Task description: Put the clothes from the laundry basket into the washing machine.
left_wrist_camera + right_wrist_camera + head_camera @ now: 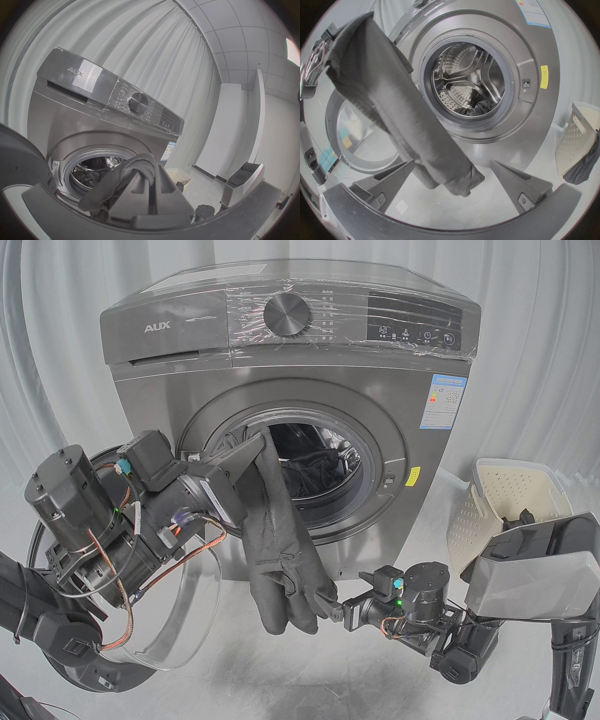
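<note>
One garment (275, 540) hung pinched in the left gripper (255, 447) at the washer (400, 427).
Right gripper (329, 607) (spread wide) sat by the hem: best lift that tail in first.

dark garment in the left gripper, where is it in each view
Head view: dark garment hangs at centre from the left gripper, before the drum opening.
Left wrist view: bunched over the shut left gripper, beside the drum opening.
Right wrist view: slants past the drum opening, its end between the fingers of the open right gripper.
Shared landmark: the round drum opening.
</note>
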### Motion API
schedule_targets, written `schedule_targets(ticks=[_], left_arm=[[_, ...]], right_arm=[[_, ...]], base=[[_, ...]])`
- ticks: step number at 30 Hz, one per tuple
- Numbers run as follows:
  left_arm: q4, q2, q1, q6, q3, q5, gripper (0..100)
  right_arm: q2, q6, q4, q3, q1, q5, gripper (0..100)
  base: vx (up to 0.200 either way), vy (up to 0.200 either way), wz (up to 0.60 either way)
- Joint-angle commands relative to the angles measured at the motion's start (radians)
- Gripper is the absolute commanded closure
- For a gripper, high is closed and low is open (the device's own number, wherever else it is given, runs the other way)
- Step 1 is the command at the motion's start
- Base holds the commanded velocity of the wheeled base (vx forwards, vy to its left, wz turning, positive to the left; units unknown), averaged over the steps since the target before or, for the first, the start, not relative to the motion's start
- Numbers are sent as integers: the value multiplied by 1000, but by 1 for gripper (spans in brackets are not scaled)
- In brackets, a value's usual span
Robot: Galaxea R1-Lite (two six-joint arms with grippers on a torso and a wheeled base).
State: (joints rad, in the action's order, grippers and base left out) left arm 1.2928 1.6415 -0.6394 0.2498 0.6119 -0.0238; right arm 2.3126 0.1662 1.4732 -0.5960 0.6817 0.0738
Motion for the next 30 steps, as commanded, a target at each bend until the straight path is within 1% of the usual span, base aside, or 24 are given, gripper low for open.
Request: schedule_targets(ticks=[1, 2, 3, 4, 6, 9, 13, 14, 15, 17, 18, 19, 21, 25, 30], left_arm=[[0, 15, 10, 0, 3, 1, 100], [0, 17, 10, 0, 3, 1, 100], [0, 15, 10, 0, 3, 1, 100], [0, 15, 10, 0, 5, 1, 100], [0, 15, 10, 0, 6, 1, 100], [0, 17, 10, 0, 6, 2, 100], [0, 15, 10, 0, 14, 2, 100], [0, 15, 10, 0, 14, 2, 100], [0, 15, 10, 0, 17, 2, 100], [0, 15, 10, 0, 17, 2, 100], [0, 14, 10, 0, 19, 2, 100], [0, 14, 10, 0, 19, 2, 100], [0, 12, 9, 0, 20, 2, 100], [2, 12, 7, 2, 20, 2, 100], [13, 11, 7, 3, 20, 1, 100]], right_arm=[[-18, -7, 2, 47, 50, -14, 0], [-18, -8, 4, 58, 68, -25, 0], [-18, -8, 6, 59, 71, -26, 0], [-15, -22, 13, 88, 102, -71, 0], [-4, -37, 16, 104, 125, -109, 0], [28, -42, 18, 85, 147, -129, 0], [73, -43, 21, 21, 165, -129, 0], [74, -42, 21, 19, 165, -129, 0], [99, -43, 30, -22, 168, -131, 0], [116, -45, 29, -47, 168, -128, 0], [130, -43, 22, -84, 162, -128, 0], [130, -43, 22, -84, 162, -128, 0], [140, -43, 24, -130, 153, -123, 0], [148, -43, 21, -145, 144, -120, 0], [189, -43, 16, -194, 76, -103, 0]], base=[[0, 0, 0], [0, 0, 0], [0, 0, 0], [0, 0, 0], [0, 0, 0], [0, 0, 0], [0, 0, 0], [0, 0, 0], [0, 0, 0], [0, 0, 0], [0, 0, 0], [0, 0, 0], [0, 0, 0], [0, 0, 0], [0, 0, 0]])
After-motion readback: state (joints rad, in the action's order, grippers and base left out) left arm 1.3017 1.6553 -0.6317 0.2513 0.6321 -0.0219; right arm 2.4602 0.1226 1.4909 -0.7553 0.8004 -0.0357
